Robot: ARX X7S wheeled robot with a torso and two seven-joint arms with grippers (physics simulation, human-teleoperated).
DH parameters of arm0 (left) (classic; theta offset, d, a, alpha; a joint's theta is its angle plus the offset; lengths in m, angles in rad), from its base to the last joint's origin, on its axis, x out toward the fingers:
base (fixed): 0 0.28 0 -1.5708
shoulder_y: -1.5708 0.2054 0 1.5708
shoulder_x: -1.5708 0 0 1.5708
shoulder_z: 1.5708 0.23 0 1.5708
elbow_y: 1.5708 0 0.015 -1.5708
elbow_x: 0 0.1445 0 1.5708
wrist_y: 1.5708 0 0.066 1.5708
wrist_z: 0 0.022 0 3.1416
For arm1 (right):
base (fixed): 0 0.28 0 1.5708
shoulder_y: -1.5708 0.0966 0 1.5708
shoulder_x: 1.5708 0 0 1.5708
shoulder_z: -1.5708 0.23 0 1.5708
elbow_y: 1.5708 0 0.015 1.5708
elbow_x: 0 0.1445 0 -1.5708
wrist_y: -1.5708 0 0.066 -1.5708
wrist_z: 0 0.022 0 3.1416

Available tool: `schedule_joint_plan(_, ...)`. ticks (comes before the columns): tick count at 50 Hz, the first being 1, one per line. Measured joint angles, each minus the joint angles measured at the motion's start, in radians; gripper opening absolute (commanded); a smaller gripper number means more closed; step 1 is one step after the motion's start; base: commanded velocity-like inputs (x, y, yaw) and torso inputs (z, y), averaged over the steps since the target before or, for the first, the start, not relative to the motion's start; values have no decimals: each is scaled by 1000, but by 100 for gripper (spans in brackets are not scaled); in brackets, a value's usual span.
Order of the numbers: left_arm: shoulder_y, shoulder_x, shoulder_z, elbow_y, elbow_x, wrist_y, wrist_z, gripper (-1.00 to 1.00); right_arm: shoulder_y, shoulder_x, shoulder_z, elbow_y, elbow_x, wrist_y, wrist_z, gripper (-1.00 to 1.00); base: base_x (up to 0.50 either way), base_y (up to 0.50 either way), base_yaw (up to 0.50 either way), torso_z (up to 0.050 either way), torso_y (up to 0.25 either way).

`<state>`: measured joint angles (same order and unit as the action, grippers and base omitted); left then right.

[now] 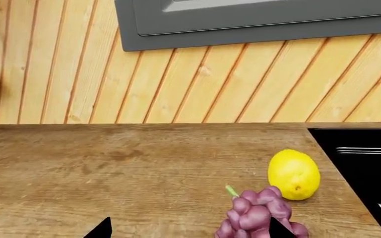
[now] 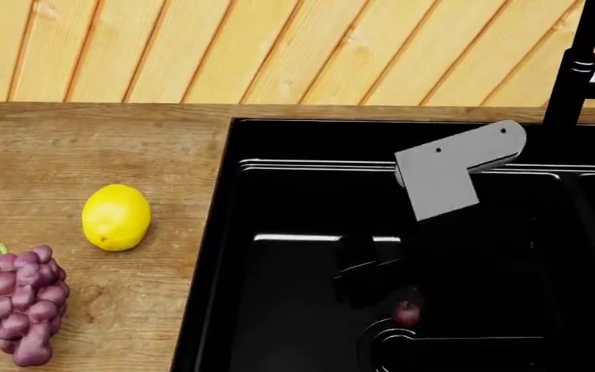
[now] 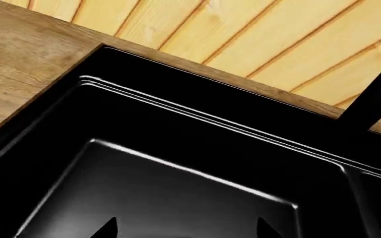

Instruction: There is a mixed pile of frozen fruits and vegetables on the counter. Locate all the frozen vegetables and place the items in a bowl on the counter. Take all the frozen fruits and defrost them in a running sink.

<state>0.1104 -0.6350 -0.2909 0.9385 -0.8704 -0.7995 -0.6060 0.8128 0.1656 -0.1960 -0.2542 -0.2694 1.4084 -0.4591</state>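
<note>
Down in the black sink (image 2: 276, 310), I see the little red cherry (image 2: 408, 312) lying next to the round drain (image 2: 401, 349), just below my right claw (image 2: 365, 279), and I cannot tell if its dark tips touch the cherry. In the right wrist view its tips are spread apart on nothing. On the wooden counter (image 2: 70, 147) the yellow lemon (image 2: 117, 217) and the purple grape bunch (image 2: 21, 304) sit near each other, and my left claw (image 1: 190, 229) hangs wide open short of the grapes.

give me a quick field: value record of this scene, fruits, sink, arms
cherry: in the sink basin, beside the drain
lemon: on the counter, left of the sink
grape bunch: on the counter, just nearer than the lemon
right end effector: low in the basin, close to the cherry, holds nothing; open
left end effector: over the counter by the grapes, open
faucet: behind the sink, no water visible
</note>
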Motion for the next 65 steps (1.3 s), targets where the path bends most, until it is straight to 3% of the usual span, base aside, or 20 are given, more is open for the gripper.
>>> schedule_joint_plan(9, -84, 6, 60, -18, -9, -39, -26, 100, -108, -38, -25, -291, -687, 86, -612, 100, 0, 0, 0, 0, 0)
schedule_joint_plan(20, -295, 35, 162, -70, -76, -156, -106, 100, -176, -37, -19, -485, -1066, 132, -939, 100, 0, 0, 0, 0, 0)
schedule_joint_plan(35, -447, 107, 313, -211, -51, -194, -114, 100, -241, -15, 7, -618, -1210, 152, -1066, 100, 0, 0, 0, 0, 0)
schedule_joint_plan(65, -439, 192, 472, -517, 123, -70, -43, 100, -269, -27, 43, -628, -1233, 157, -1100, 100, 0, 0, 0, 0, 0)
